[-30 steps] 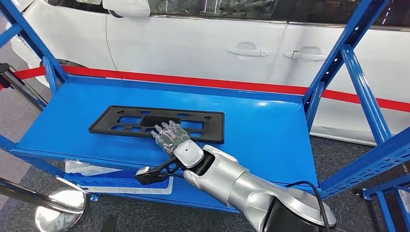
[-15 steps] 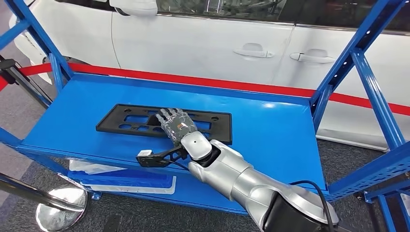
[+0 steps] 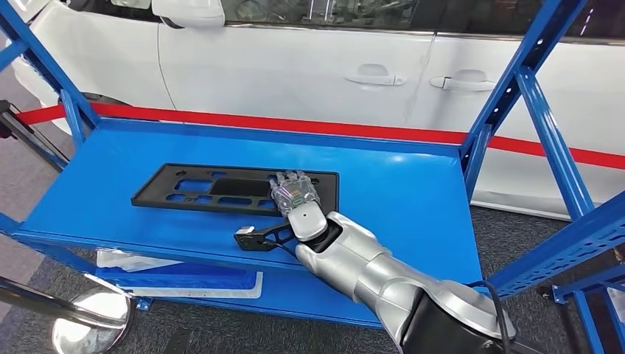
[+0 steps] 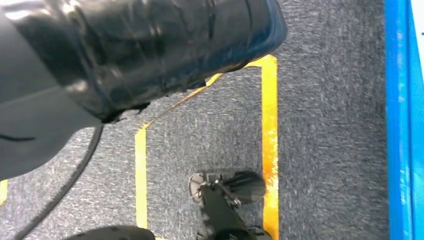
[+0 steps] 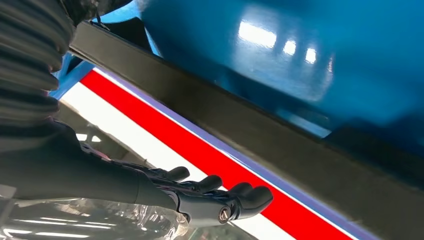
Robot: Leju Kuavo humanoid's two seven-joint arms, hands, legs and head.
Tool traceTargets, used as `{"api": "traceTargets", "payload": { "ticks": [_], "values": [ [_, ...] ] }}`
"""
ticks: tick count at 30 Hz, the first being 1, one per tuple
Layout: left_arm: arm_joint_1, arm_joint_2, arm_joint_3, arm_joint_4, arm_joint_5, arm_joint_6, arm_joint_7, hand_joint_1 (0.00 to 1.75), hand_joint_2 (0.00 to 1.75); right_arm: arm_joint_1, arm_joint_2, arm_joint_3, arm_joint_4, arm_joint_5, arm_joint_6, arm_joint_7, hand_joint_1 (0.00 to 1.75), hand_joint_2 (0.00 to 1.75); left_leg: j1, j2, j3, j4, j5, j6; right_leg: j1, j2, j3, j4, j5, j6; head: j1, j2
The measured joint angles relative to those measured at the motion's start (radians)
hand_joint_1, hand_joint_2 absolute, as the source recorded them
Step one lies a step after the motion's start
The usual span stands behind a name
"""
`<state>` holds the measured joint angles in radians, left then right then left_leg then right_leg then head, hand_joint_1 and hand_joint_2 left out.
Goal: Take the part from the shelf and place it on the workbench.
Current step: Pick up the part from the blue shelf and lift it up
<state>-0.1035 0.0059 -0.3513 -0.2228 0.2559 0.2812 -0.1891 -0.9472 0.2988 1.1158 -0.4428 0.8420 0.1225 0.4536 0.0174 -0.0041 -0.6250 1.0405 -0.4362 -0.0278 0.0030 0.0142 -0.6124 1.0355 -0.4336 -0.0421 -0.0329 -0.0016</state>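
Head view: the part (image 3: 234, 189), a flat black plate with cut-out slots, lies on the blue shelf (image 3: 398, 199) a little left of the frame's centre. Its long axis runs almost straight across the frame, left to right, with the right end slightly lower than the left. The right hand (image 3: 295, 193) comes up from the lower right on a silver arm (image 3: 368, 269) and lies over the right end of the part, its fingers (image 3: 290, 178) stretched forward side by side toward the top of the frame. Whether they press on the plate or hang just above it cannot be told, and nothing shows them wrapped around it. A small black bracket (image 3: 258, 237) sticks out to the left from the wrist, over the shelf's front edge. Behind the shelf, across the top of the frame, stands a white car (image 3: 295, 66) with a red band (image 3: 354, 130) below its doors.

Left wrist view: grey carpet (image 4: 320, 125) with yellow floor lines (image 4: 270, 150) fills the middle, and a blue edge runs down the right side.

Right wrist view: the right hand's dark fingers (image 5: 245, 196) reach in at the lower left, straight and close together, holding nothing. The part's long black edge (image 5: 250, 135) runs diagonally from upper left to lower right, with the glossy blue shelf surface above it.
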Motion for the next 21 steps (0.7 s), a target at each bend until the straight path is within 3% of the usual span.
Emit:
{"api": "traceTargets", "payload": {
  "ticks": [2,5,7,9,10,11,12,13,15,16,18,19,21],
  "values": [
    [0.0,0.0,-0.003,0.0,0.004,0.0,-0.001,0.0,0.0,-0.002,0.0,0.0,0.008,0.01,0.005,0.008,0.0,1.75,-0.006,-0.002,0.013,-0.027,-0.001,0.012,0.003,0.0,-0.002,0.001,-0.001,0.009,0.001,0.0],
    [0.003,-0.001,-0.006,0.0,0.007,0.0,-0.003,0.0,0.0,-0.005,-0.002,0.0,0.015,0.045,0.003,0.025,0.0,1.75,-0.001,0.0,0.017,-0.036,0.006,0.03,0.001,-0.001,-0.009,0.017,-0.014,0.026,0.002,0.0],
    [0.002,-0.002,-0.006,0.0,0.008,0.001,-0.005,0.0,0.0,-0.009,-0.005,0.0,0.019,0.076,-0.002,0.035,0.0,1.75,0.002,0.002,0.021,-0.042,0.008,0.041,-0.002,-0.004,-0.048,0.099,-0.06,0.036,0.006,0.0],
    [0.001,-0.002,-0.007,0.0,0.009,0.001,-0.007,0.0,0.0,-0.01,-0.009,0.001,0.022,0.092,-0.004,0.04,0.0,1.75,0.001,0.003,0.02,-0.042,0.007,0.047,-0.006,-0.004,-0.111,0.224,-0.114,0.041,0.009,0.0],
    [0.002,-0.002,-0.007,0.0,0.009,0.001,-0.007,0.0,0.0,-0.008,-0.012,0.001,0.024,0.094,-0.005,0.041,0.0,1.75,0.001,0.003,0.02,-0.042,0.006,0.047,-0.008,-0.005,-0.133,0.265,-0.123,0.043,0.009,0.0],
    [0.003,-0.003,-0.007,0.0,0.009,0.0,-0.007,0.0,0.0,-0.007,-0.014,0.001,0.026,0.095,-0.005,0.041,0.0,1.75,0.002,0.002,0.021,-0.041,0.005,0.046,-0.009,-0.005,-0.139,0.271,-0.113,0.043,0.009,0.0],
    [0.003,-0.004,-0.007,0.0,0.009,0.0,-0.007,0.0,0.0,-0.007,-0.016,0.001,0.028,0.095,-0.005,0.042,0.0,1.75,0.003,0.001,0.021,-0.039,0.004,0.044,-0.011,-0.005,-0.125,0.239,-0.086,0.043,0.009,0.0],
    [0.003,-0.004,-0.007,0.0,0.009,0.0,-0.007,0.0,0.0,-0.007,-0.017,0.001,0.029,0.095,-0.005,0.042,0.0,1.75,0.003,0.0,0.022,-0.037,0.002,0.041,-0.012,-0.005,-0.096,0.176,-0.049,0.042,0.009,0.0],
    [0.002,-0.006,-0.007,0.0,0.009,0.0,-0.007,0.0,0.0,-0.01,-0.017,0.001,0.031,0.095,-0.006,0.043,0.0,1.75,0.001,-0.001,0.02,-0.03,-0.003,0.032,-0.011,-0.005,-0.037,0.054,-0.005,0.036,0.009,0.0],
    [0.002,-0.006,-0.007,0.0,0.009,0.0,-0.007,0.0,0.0,-0.011,-0.017,0.001,0.031,0.095,-0.006,0.043,0.0,1.75,0.0,-0.001,0.019,-0.028,-0.005,0.026,-0.01,-0.004,-0.021,0.022,0.002,0.032,0.008,0.0],
    [0.002,-0.006,-0.007,0.0,0.009,0.0,-0.007,0.0,0.0,-0.012,-0.018,0.001,0.033,0.097,-0.007,0.043,0.0,1.75,0.001,-0.001,0.019,-0.029,-0.004,0.015,-0.005,-0.002,-0.017,0.012,0.0,0.022,0.007,0.0],
    [0.002,-0.006,-0.007,0.0,0.009,0.001,-0.007,0.0,0.0,-0.012,-0.018,0.001,0.033,0.098,-0.008,0.043,0.2,1.75,0.003,-0.001,0.019,-0.031,-0.005,0.01,-0.006,-0.002,-0.016,0.01,0.001,0.017,0.008,0.0],
    [0.002,-0.006,-0.008,0.0,0.009,0.001,-0.007,0.0,0.0,-0.013,-0.019,0.001,0.034,0.1,-0.008,0.043,0.97,1.75,0.005,0.0,0.006,-0.002,-0.027,0.0,-0.009,-0.002,-0.012,0.004,0.005,0.006,0.005,0.0]
  ]
}}
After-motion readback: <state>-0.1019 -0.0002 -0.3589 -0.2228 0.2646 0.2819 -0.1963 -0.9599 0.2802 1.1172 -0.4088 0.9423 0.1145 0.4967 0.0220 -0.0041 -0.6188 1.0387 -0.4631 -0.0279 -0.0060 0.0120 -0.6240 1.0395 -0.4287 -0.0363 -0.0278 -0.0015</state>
